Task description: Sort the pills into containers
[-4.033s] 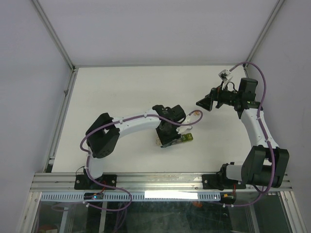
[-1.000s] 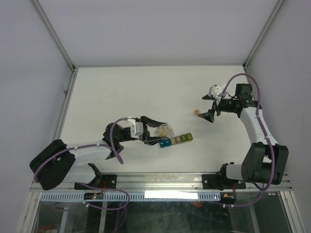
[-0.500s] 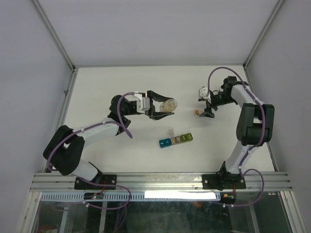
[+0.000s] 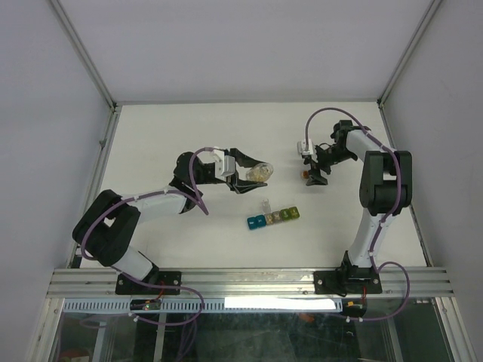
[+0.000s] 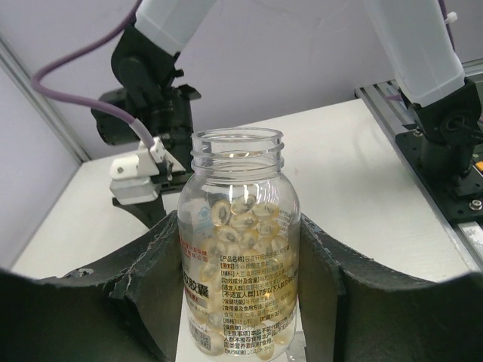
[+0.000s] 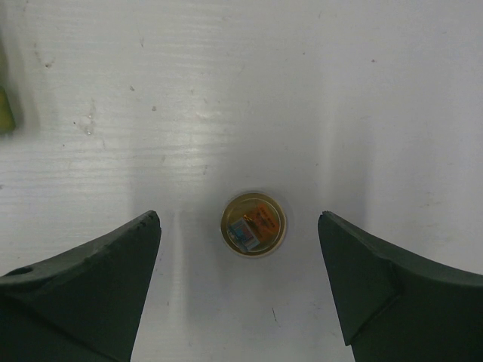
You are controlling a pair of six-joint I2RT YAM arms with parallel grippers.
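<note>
Left gripper [image 4: 250, 172] was clamped on a clear bottle [image 5: 226, 290], no cap on it, mouth wide open. It was held up off the table [image 4: 166, 136], well back from the strip. The pills [image 5: 243, 226] were piled inside that bottle, pale little capsules filling it a good way up. None of them showed in the cells as far as I could tell, though the overhead view was too small to be sure.

Moving right, the containers [image 4: 272, 216] sat flat on the table nearer the arms, a row of six coloured cells, nothing touching them. One flip lid looked like it was standing up around the middle, but I couldn't say which cell.

Further right and back a bit was a small gold-rimmed lid [image 6: 254, 224], lying flat. The right gripper [image 6: 238, 220] hung straight over it with its jaws spread wide, one each side, clear of it.

So my read: sorting hadn't really started, this was the bring-the-bottle-over step. Next move probably needed the left arm to carry the bottle above an open cell and tip it very gently, or a whole heap of capsules would spill.
</note>
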